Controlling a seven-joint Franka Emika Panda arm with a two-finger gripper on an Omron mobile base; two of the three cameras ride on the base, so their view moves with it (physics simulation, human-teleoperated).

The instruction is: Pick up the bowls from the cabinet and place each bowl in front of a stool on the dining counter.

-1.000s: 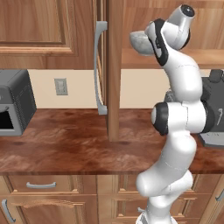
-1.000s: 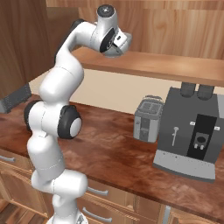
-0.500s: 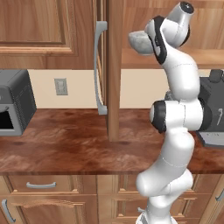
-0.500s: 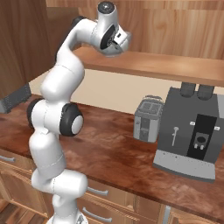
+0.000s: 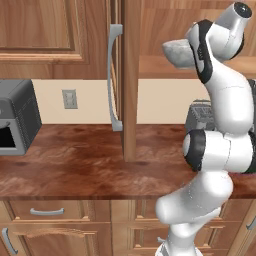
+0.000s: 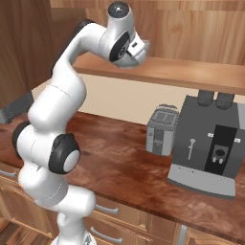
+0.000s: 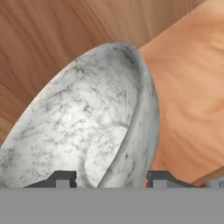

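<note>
A: Left base view first. Where is the bowl?

B: The marbled bowl [image 5: 176,51] is up at about one o'clock, level with the front edge of the cabinet shelf [image 5: 165,66] and just left of the arm's wrist. It sits tilted, rim slanting rather than level. The open cabinet door [image 5: 129,75] stands edge-on at twelve o'clock, its grey handle [image 5: 114,75] beside it. A dark microwave [image 5: 15,117] sits at nine o'clock on the counter [image 5: 75,165], and a toaster [image 5: 199,116] peeks out behind the arm at three.

A: And the right base view?

B: The gripper [image 6: 136,52] is at twelve o'clock, at the front of the shelf [image 6: 191,74]. A grey curve of the bowl [image 6: 142,53] shows just under the hand; it is small here, so I can't read its tilt well. The toaster [image 6: 161,130] sits at about three o'clock, the coffee machine [image 6: 208,143] further right, both on the counter [image 6: 119,167].

A: Hand view, then. Which way does it point?

B: The bowl [image 7: 87,122] is seen rolled, its opening facing toward ten o'clock, and the rim's long axis runs from about seven to one. The rim's edge drops down between the two fingertips [image 7: 61,179], one at seven o'clock inside the bowl, the other at five outside it. So the fingers are closed on the wall, pinching the rim. Shelf board [image 7: 188,100] lies at three o'clock, the cabinet's back panel [image 7: 52,35] at eleven.
</note>
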